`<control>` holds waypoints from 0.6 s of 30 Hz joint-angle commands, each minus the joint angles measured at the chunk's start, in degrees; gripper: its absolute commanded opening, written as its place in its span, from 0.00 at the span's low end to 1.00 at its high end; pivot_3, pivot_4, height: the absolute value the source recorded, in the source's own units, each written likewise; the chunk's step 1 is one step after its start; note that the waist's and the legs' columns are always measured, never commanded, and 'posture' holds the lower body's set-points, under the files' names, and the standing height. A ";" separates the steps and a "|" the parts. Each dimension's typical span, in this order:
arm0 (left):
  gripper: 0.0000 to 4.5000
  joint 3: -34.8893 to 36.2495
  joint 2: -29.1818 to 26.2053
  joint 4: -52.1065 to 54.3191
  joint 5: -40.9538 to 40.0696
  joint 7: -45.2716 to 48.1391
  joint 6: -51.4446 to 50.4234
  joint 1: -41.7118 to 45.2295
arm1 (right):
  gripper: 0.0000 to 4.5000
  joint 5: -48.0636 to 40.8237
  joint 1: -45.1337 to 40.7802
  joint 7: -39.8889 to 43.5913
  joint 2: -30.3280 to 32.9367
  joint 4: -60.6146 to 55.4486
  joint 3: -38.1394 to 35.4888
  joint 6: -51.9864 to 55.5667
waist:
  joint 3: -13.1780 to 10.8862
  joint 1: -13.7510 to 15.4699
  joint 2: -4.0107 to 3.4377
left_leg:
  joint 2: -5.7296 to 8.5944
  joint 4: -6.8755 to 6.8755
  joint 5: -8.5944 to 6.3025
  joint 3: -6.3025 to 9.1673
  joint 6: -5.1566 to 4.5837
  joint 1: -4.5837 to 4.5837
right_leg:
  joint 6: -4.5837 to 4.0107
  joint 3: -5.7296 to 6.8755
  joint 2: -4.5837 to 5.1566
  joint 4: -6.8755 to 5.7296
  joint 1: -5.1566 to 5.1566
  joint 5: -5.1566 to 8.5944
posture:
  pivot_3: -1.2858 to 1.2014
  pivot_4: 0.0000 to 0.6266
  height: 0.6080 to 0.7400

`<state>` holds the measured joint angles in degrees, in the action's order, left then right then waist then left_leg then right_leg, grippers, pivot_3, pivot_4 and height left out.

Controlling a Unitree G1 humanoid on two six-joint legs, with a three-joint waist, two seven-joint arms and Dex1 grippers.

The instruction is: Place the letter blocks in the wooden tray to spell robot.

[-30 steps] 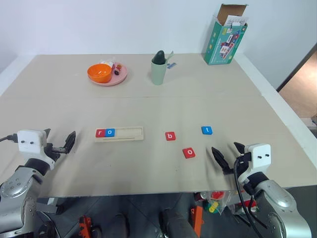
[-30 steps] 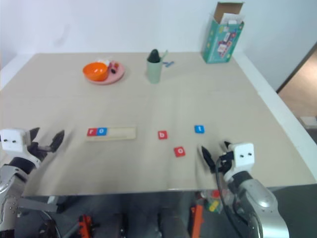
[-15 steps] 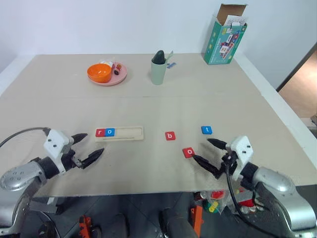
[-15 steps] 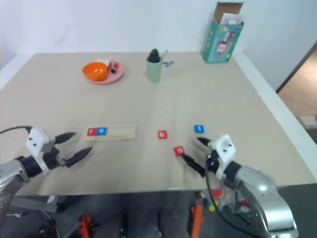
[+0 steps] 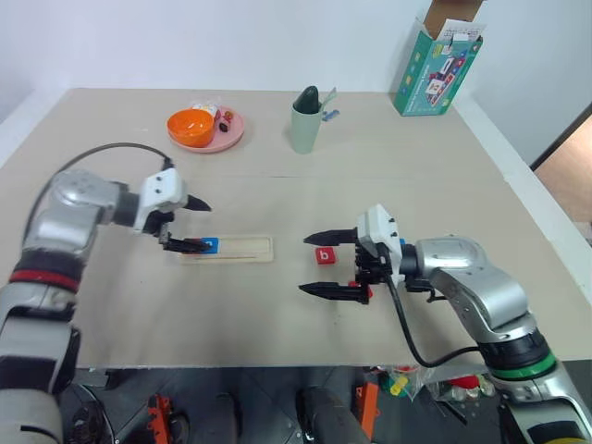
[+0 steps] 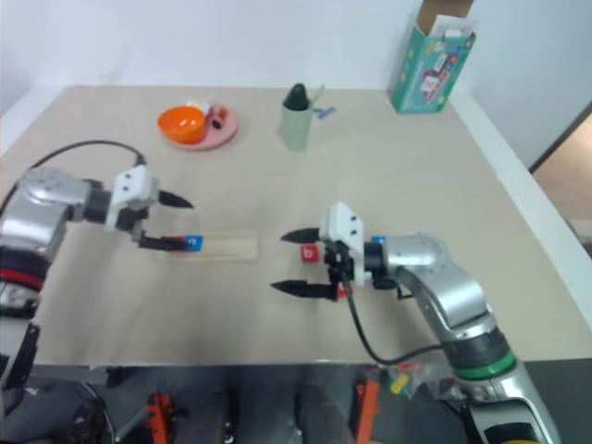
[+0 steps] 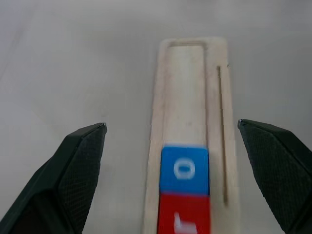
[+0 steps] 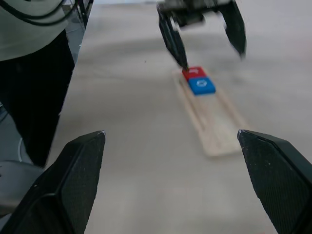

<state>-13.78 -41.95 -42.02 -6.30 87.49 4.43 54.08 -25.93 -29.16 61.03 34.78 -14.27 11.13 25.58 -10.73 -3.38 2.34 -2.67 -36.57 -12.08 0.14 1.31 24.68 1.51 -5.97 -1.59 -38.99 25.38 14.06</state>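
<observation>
**Two tiles seated, "b" next in line**

While both arms hang over the table, I check the board from the head camera. The wooden tray (image 5: 227,248) lies a little to nine o'clock of table centre, with a red "r" tile (image 7: 183,213) at its nine o'clock end and a blue "o" tile (image 7: 185,169) touching it on the three o'clock side. The rest of the groove is bare.

My left gripper (image 5: 190,225) hovers over that filled end, its fingers spread wide and holding nothing; one finger partly hides the "r" from above. My right gripper (image 5: 324,263) sits to three o'clock of the tray, fingers likewise wide apart and empty, straddling the red "b" tile (image 5: 324,255), which lies flat on the table between them. Behind the right wrist I can just make out a sliver of another red tile (image 5: 367,291); the blue "t" I cannot find, likely hidden by the arm.

I judge the "b" is the next piece to take. These tiles look thin, stiff and light, with smooth faces, so I expect them to skate on the tabletop if nudged sideways. I would bring the fingertips down on two opposite edges and pinch squarely, low against the surface, rather than try the flat faces. Once lifted, it should carry easily, but a skewed grip could let it twist and seat crooked against the "o".
</observation>
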 commanded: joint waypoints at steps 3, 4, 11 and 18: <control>1.00 -1.46 2.15 -9.82 2.79 4.82 3.01 4.78 | 1.00 2.23 -0.85 -2.33 -2.10 -0.40 -0.17 -2.05 | 0.00 -0.02 0.00 | -0.05 0.00 -0.10 0.08 -0.17 0.04 | -0.15 0.16 -0.01 -0.04 0.05 0.10 | 0.52 0.24 1.00; 1.00 -2.20 2.73 -10.84 3.11 4.96 3.50 5.43 | 1.00 2.65 -0.86 -3.14 -2.70 -0.40 -0.09 -2.15 | 0.00 0.45 0.00 | -0.06 0.01 -0.10 0.14 -0.17 0.06 | -0.17 0.22 -0.02 -0.05 0.05 0.12 | 0.52 0.24 1.00; 1.00 -3.40 5.51 -16.89 6.32 5.01 8.34 8.20 | 1.00 4.47 0.13 -5.87 -4.38 -0.75 -0.50 -2.42 | -0.01 0.60 -0.01 | -0.01 -0.51 -0.06 0.36 -0.11 0.10 | 0.04 0.37 -0.01 -0.16 -0.18 0.04 | 0.52 0.24 1.00; 1.00 -3.33 6.84 -20.09 9.27 4.02 12.44 8.31 | 1.00 5.07 1.90 -7.42 -4.58 -1.59 -0.83 -2.90 | 0.00 0.63 -0.01 | -0.04 -0.87 -0.05 0.38 -0.13 0.10 | 0.38 0.35 -0.06 -0.26 -0.29 0.04 | 0.52 0.24 1.00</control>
<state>-17.20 -35.65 -60.85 1.54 91.49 15.47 61.61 -20.87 -27.18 54.16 30.40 -13.63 11.42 23.65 -10.73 -2.75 2.33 -2.71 -37.45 -12.13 0.51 1.18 24.78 1.91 -5.63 -1.65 -39.25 25.09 14.08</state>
